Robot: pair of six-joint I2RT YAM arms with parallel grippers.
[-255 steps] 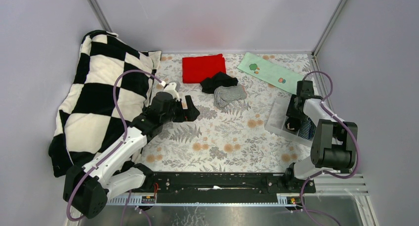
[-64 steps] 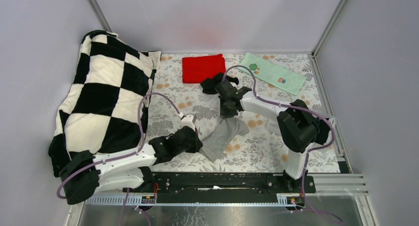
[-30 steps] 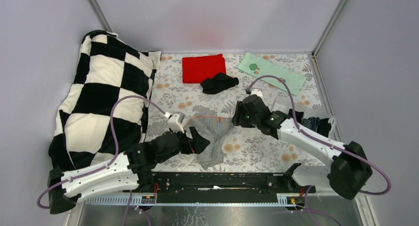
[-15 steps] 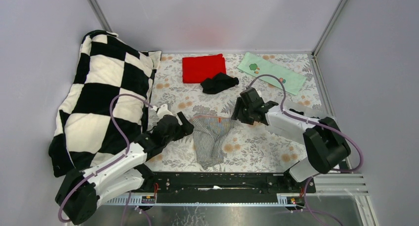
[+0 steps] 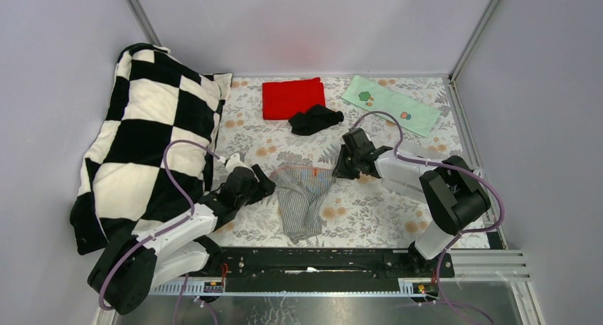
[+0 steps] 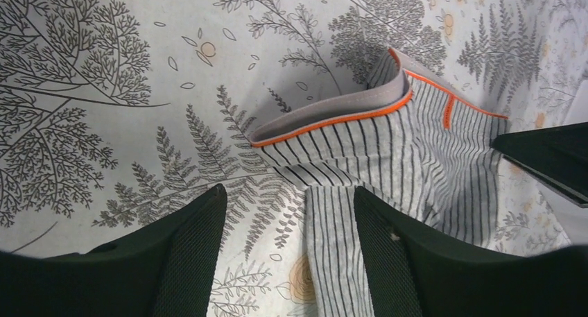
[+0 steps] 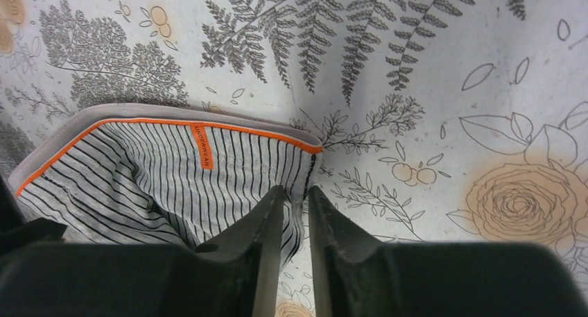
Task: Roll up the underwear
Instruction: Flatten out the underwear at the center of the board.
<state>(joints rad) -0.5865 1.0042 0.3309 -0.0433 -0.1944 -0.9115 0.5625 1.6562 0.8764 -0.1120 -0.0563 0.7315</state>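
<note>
Our grey striped briefs [image 5: 304, 197] lie in the middle of the table [image 5: 370, 211], waistband [image 5: 304, 170] toward 12 o'clock, probably stretched out so we can roll them. The right gripper [image 7: 297, 192] pinches the waistband's 3 o'clock corner while the left gripper [image 6: 290, 191] hangs spread over the 9 o'clock corner. The orange tag [image 7: 201, 147] reads "UNDERWEAR".

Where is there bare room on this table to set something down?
Bare table near right, between the striped underwear and the right arm's base; another patch between pillow, red cloth and left gripper. Crowded at the back: red cloth, black underwear, green cloth.
</note>
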